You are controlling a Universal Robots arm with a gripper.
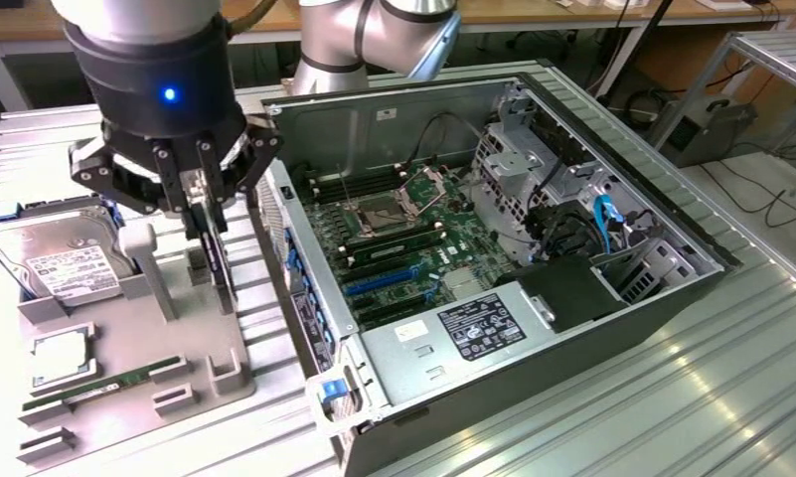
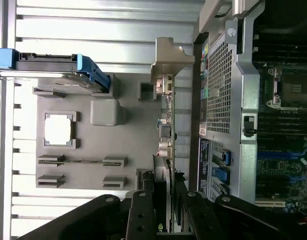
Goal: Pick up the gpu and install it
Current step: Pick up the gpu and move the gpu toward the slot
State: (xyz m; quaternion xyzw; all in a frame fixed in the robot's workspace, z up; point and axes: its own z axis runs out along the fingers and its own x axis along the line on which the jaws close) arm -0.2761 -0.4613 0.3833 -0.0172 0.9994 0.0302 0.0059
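Note:
The gpu (image 1: 215, 263) is a thin dark card standing on edge over the grey fixture tray (image 1: 226, 348), just beside the open computer case (image 1: 636, 298) on the exterior view's left. My gripper (image 1: 202, 207) comes down on its top edge and is shut on it. The wrist view looks along the gpu (image 2: 165, 135) edge-on, with its silver end bracket (image 2: 169, 52) at the far end and my gripper (image 2: 166, 202) clamped on either side. Whether the card's lower edge still rests in the tray slot is hidden. The motherboard (image 1: 398, 248) lies inside the case, with blue expansion slots (image 1: 378, 283).
On the tray sit a silver hard drive (image 1: 67, 260) with a white label, a square processor (image 1: 60, 356) and a long green memory stick (image 1: 106, 383). The case wall (image 1: 305, 268) rises close beside the card. Cables and a drive cage (image 1: 557, 189) crowd the case's far side.

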